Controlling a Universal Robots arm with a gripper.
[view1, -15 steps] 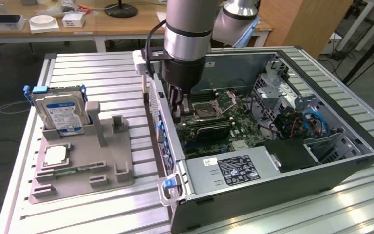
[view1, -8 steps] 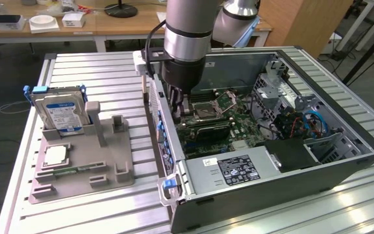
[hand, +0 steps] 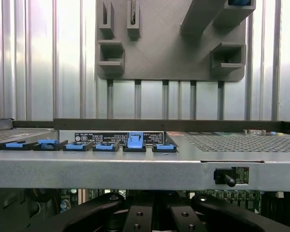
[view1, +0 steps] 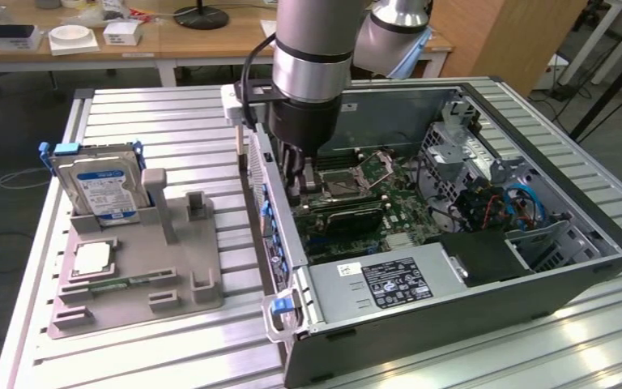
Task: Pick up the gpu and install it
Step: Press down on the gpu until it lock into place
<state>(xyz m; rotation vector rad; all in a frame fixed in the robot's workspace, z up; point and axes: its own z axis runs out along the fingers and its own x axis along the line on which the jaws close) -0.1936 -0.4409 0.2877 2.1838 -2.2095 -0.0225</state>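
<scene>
The pincer (view1: 298, 188), its fingers together, reaches down inside the open computer case (view1: 457, 322), close to the wall facing the tray. What looks like the gpu (view1: 352, 221), a dark card, sits inside the case, near the pincer and beside the silver power supply (view1: 342, 285). Beyond that wall, outside the case, the grey tray (view1: 192, 279) lies on the bench (view1: 143, 113), bearing the upright hard drive (view1: 104, 188) and the green memory stick (view1: 122, 284).

Robot arm (view1: 311, 69) reaching down from the top of the exterior view, its silver and black wrist (view1: 304, 113) nearly upright. Below it, the black hand (view1: 301, 166) points downward, its fingers (hand: 139, 217) closed together.
</scene>
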